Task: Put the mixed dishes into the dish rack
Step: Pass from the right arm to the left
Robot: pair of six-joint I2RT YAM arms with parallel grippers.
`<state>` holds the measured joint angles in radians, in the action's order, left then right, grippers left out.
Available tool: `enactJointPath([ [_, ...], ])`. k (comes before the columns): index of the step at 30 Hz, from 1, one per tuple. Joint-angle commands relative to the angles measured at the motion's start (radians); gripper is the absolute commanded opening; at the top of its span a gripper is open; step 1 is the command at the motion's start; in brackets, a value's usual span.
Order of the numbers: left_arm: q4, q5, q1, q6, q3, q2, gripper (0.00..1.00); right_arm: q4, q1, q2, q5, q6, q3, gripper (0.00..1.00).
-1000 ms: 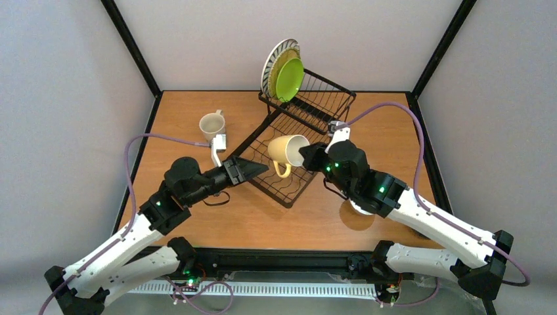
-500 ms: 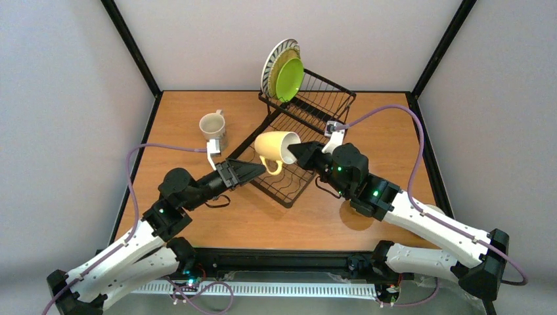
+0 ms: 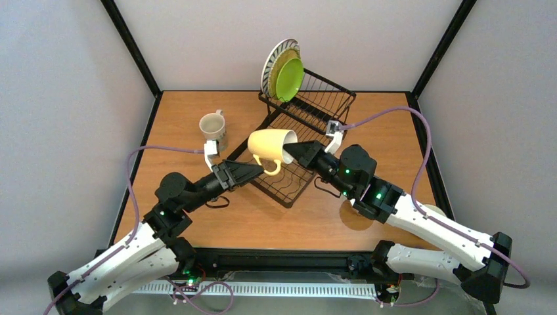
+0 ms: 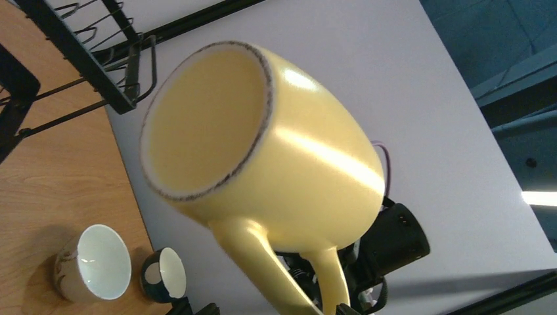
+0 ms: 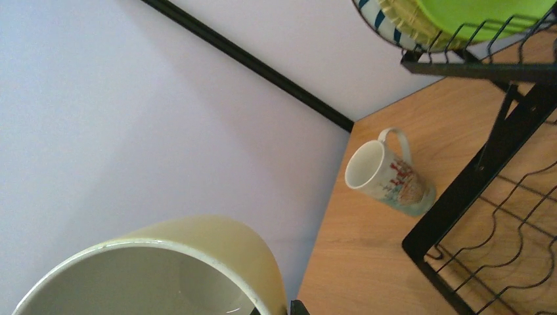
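Observation:
A pale yellow mug [image 3: 268, 144] hangs on its side above the dish rack's flat tray [image 3: 289, 191]. My right gripper [image 3: 294, 153] is shut on its rim, and in the right wrist view that rim [image 5: 164, 266] fills the lower left. My left gripper [image 3: 260, 169] is open just under the mug, whose handle [image 4: 263, 262] runs down between its fingertips. A second, printed mug [image 3: 213, 125] stands on the table left of the rack. The striped plate [image 3: 271, 62], the bamboo plate and the lime-green plate [image 3: 289, 79] stand upright in the basket section [image 3: 328, 98].
Two small bowls [image 4: 98, 262] [image 4: 164, 274] sit on the table on the right side, seen past the mug in the left wrist view. Black frame posts and pale walls close in the table [image 3: 184, 111] on three sides.
My right arm has carried the yellow mug left and a little farther back over the tray. My left gripper has stayed about where it was, and now the handle lies between its open jaws.

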<state>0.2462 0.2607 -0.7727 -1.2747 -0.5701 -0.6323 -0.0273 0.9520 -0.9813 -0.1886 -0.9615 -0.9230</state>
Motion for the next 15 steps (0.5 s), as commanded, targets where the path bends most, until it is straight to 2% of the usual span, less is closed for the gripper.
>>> enactJointPath([
  [1,0.088,0.033,-0.007,-0.018,0.001,0.007,1.00,-0.152,0.008,0.014,0.071,-0.087,0.026,0.02],
  [15,0.220,0.151,-0.007,-0.069,0.005,-0.027,1.00,-0.261,0.007,-0.058,0.247,-0.171,0.046,0.02],
])
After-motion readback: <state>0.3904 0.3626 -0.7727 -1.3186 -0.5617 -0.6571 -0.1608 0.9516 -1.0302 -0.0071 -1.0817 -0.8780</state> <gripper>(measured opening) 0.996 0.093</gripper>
